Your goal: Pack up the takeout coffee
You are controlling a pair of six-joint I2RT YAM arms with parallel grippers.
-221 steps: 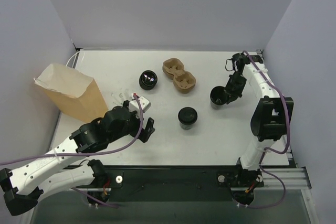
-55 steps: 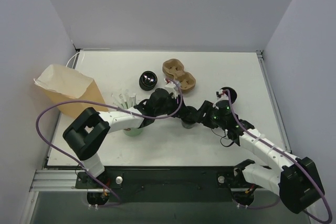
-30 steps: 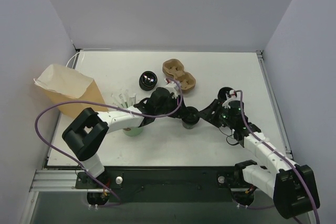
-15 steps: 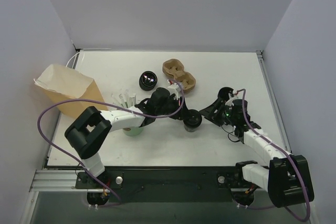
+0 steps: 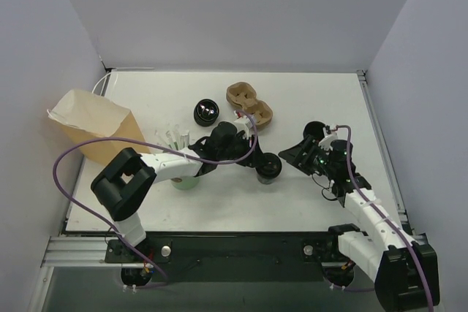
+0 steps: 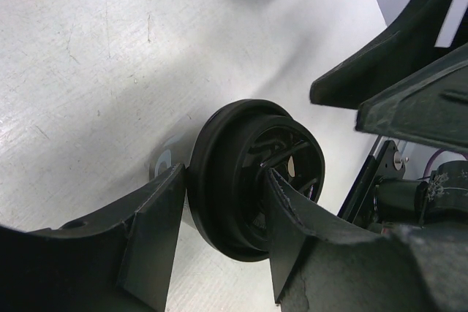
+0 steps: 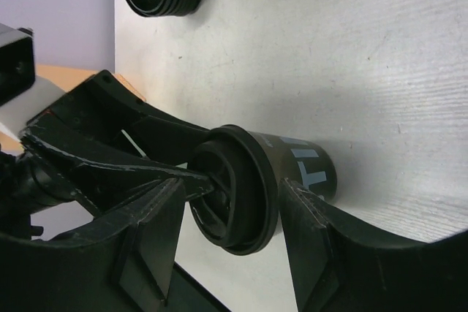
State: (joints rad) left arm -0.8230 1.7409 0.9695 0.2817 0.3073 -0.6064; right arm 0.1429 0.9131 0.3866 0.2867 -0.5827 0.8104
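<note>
Cups, four: takeout coffee [image 5: 268, 168], lidless black cup [image 5: 207, 112], third black cup [image 5: 315, 131], green cup [image 5: 184, 180]. Left gripper [image 6: 223, 235] clamps the takeout coffee; right gripper [image 7: 230, 210], at its three o'clock, gapes empty.

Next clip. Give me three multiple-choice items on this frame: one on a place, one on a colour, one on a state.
1. Where on the table is the pulp cup carrier?
A) at the near edge
B) far middle, beyond the takeout coffee
C) against the right wall

2. What colour is the straw cup beneath the left arm?
A) green
B) red
C) white

3. How is the takeout coffee?
A) lidless, standing free
B) lidded, between the left hand fingers
C) tipped over, spilled

Answers: 1 B, the top view shows it behind the coffee; 2 A, green shows below the arm; 3 B, the left wrist view shows fingers against the lid.
</note>
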